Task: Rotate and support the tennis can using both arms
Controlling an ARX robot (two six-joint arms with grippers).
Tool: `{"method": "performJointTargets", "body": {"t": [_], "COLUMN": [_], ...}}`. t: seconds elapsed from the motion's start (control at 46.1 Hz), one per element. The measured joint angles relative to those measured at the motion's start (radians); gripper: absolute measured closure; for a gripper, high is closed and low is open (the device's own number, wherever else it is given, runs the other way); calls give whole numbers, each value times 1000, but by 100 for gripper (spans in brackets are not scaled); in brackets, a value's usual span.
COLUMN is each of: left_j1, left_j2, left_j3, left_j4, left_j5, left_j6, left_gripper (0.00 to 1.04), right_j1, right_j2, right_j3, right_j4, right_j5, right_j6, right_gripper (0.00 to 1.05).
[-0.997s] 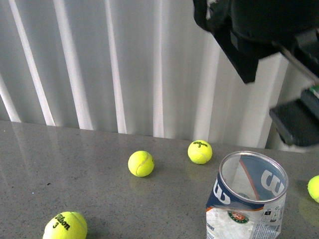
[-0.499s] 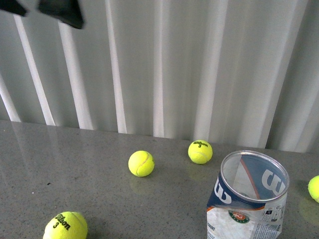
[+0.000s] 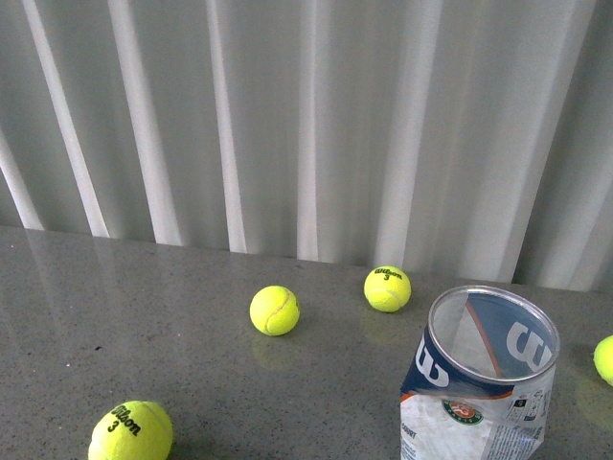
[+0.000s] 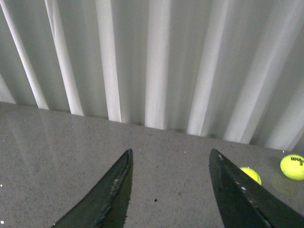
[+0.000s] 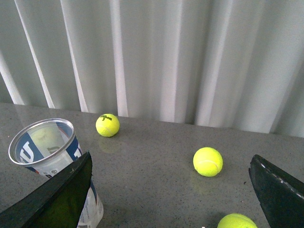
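The tennis can (image 3: 479, 379) stands upright at the front right of the grey table, its open silver rim up and nothing visible inside. The right wrist view shows the tennis can (image 5: 45, 152) too, partly behind one finger. My right gripper (image 5: 171, 164) is open above the table, with the can at one side of it. Over bare table my left gripper (image 4: 171, 156) is open, nothing between its fingers. Neither arm appears in the front view.
Yellow-green tennis balls lie on the table (image 3: 144, 326): one (image 3: 275, 310) at mid-table, one (image 3: 387, 288) behind the can, one (image 3: 131, 432) front left, one (image 3: 604, 359) at the right edge. A white pleated curtain (image 3: 306, 125) closes the far side.
The black arm parts that crossed the top of the front view a second and half a second ago have left it. The can and balls stay put.
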Motion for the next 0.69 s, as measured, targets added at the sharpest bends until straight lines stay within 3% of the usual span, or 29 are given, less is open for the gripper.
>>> {"method": "performJointTargets", "body": {"t": [0.152, 0.239, 0.455, 0.52, 0.694], "left_j1": [-66, -87, -137, -197, -229], "left_j2": [-97, -140, -249, -289, -357], "left_j3": [-150, -191, -284, -306, -344], "left_j4": [29, 33, 21, 4, -29], "left_j5": [-50, -79, -123, -209, -215], "left_j6": [1, -1, 3, 3, 3], "left_gripper": [88, 102, 101, 101, 101], "right_j1": [0, 0, 0, 0, 0], "right_j2": [0, 0, 0, 0, 0], "right_j3": [0, 0, 0, 0, 0], "right_j4": [0, 0, 0, 0, 0], "right_j5": [2, 2, 2, 2, 2], "right_j6": [0, 0, 0, 0, 0], "right_gripper": [7, 7, 7, 7, 7]}}
